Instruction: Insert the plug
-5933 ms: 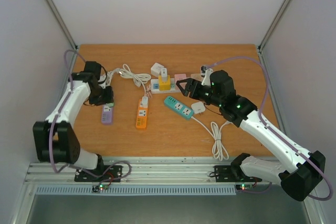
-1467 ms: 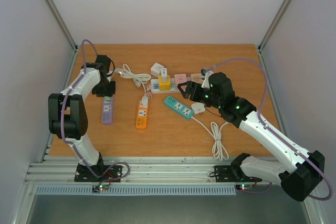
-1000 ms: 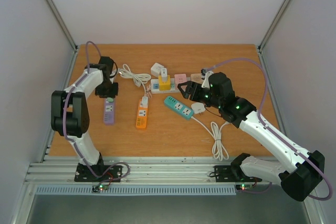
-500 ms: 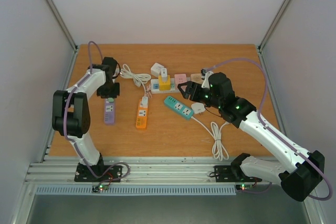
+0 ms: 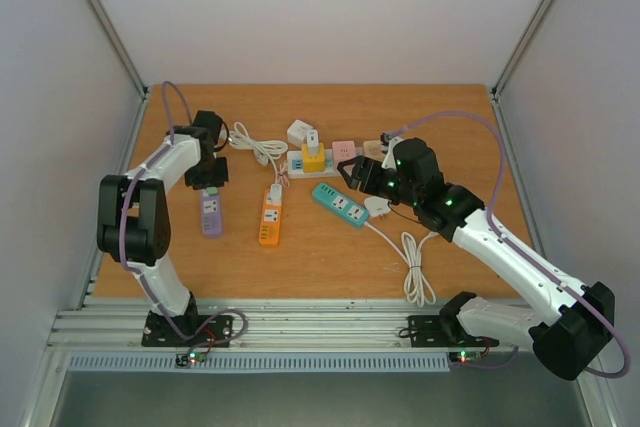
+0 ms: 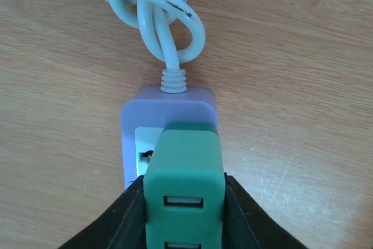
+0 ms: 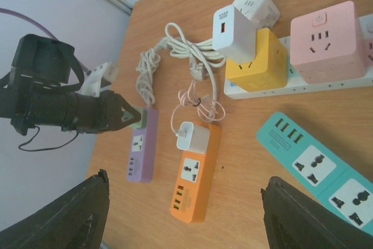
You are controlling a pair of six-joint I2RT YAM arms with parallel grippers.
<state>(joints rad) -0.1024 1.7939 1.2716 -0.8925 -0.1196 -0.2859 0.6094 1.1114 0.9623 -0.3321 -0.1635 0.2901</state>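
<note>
Between the left gripper's [image 6: 184,214] fingers sits the plug [image 6: 183,164], the grip now loosening. It has been carried onto the cord end of the purple strip [image 6: 169,102], half covering the socket [image 6: 144,157]. Seating looks close; a downward press likely remains.

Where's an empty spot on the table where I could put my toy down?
The widest bare wood is along the near edge of the table, in front of the purple strip and orange strip, left of the coiled white cord. The far edge behind the yellow cube is bare too. The middle is crowded with strips.
</note>
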